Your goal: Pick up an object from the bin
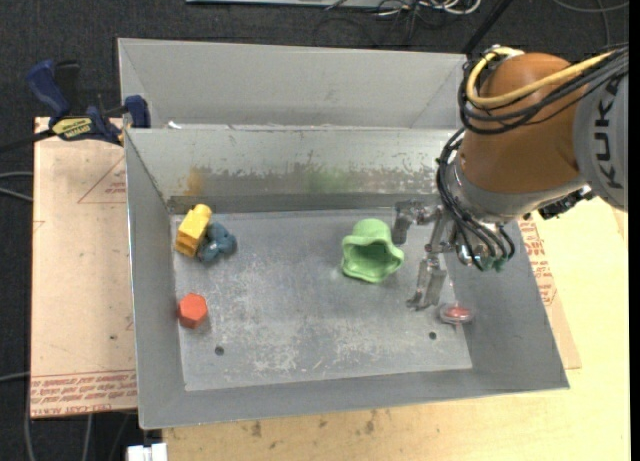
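Your gripper (424,297) hangs low over the right part of the grey metal bin (150,249), close to the floor. You cannot tell from this view whether it is apart or together. Nearest to it is a small flat red disc (456,315), lying on the floor just beside the gripper, on its right and a little toward the front wall. On the gripper's other side, near but apart, sits a crumpled light-green soft cup-like shape (368,252). Well apart, at the bin's left end, you see a yellow plastic block (193,229) touching a blue-grey lumpy piece (219,244), and in front of them an orange-red hexagonal block (193,310).
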Controlling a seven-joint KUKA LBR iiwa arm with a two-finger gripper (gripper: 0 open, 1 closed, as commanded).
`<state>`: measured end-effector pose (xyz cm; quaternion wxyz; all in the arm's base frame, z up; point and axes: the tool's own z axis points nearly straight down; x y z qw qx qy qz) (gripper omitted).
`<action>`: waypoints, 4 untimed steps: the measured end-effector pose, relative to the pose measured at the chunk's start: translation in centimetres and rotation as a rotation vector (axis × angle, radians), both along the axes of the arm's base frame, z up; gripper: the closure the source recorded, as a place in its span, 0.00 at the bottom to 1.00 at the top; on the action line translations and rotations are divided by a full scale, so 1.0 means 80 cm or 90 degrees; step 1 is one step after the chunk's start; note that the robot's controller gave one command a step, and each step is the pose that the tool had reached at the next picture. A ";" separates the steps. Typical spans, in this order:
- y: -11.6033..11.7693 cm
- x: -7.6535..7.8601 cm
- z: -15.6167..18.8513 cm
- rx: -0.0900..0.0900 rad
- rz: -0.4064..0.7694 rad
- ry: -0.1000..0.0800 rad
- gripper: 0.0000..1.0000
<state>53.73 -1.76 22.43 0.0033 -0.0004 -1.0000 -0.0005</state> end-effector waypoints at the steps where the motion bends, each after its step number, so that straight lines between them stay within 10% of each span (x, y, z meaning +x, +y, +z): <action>1: 0.014 0.079 -0.104 0.001 -0.012 -0.004 0.00; 2: 0.013 0.079 -0.098 0.000 -0.013 -0.006 1.00; 3: 0.034 0.106 -0.075 0.001 0.115 -0.007 1.00; 4: 0.028 0.104 0.039 -0.001 0.118 -0.012 1.00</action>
